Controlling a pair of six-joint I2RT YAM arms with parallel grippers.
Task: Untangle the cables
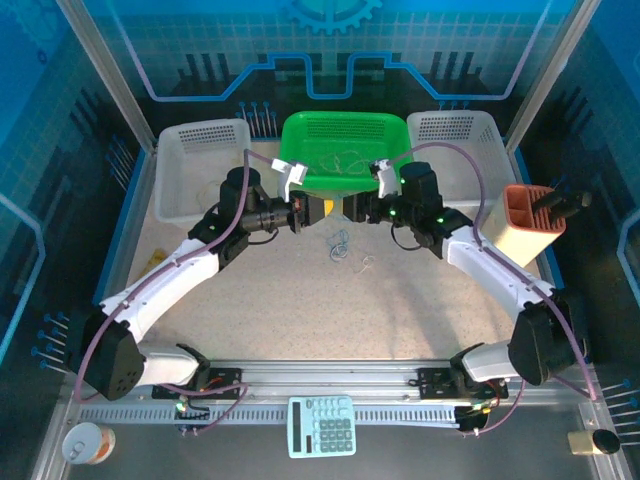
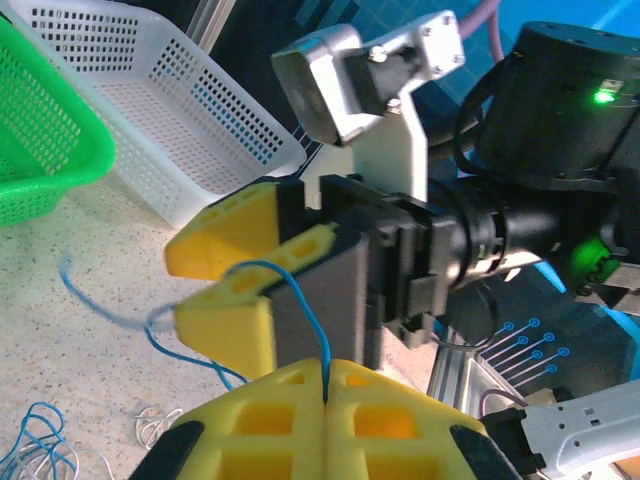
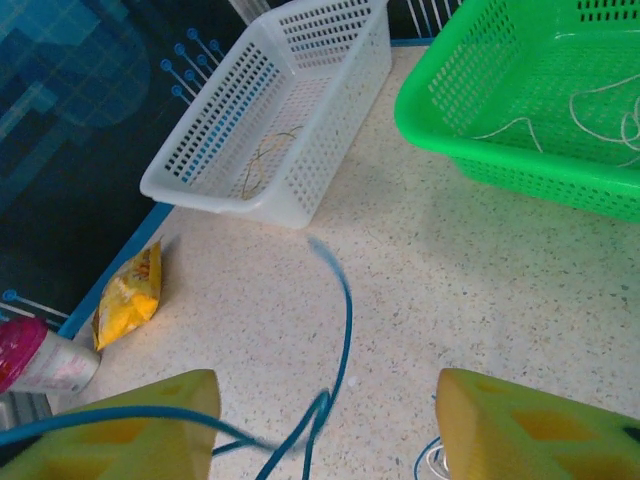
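**Blue cable** [image 2: 318, 335]: clamped in the seam between the pressed-together fingers of the left gripper [image 2: 325, 388]. From there it rises and arcs over the lower finger of the right gripper [image 2: 178, 288].

**Right gripper fingers** [image 3: 130, 425]: well apart and gripping nothing. The blue cable runs loose between them, close to one finger.

**Remaining cables** [image 1: 338, 245]: a small tangle on the table just below both sets of fingertips.

**Handling note:** the step looks like drawing the blue strand free. The right fingers would do best to close near the left pinch. The arms should then part slowly and level, so loops slacken rather than knot.

**Containers:**
- Green basket [image 3: 520, 170], beyond the fingers, holds whitish cables [image 3: 600, 110].
- White basket [image 3: 330, 140], ahead and left of the right fingers, holds one yellowish cable [image 3: 262, 158].
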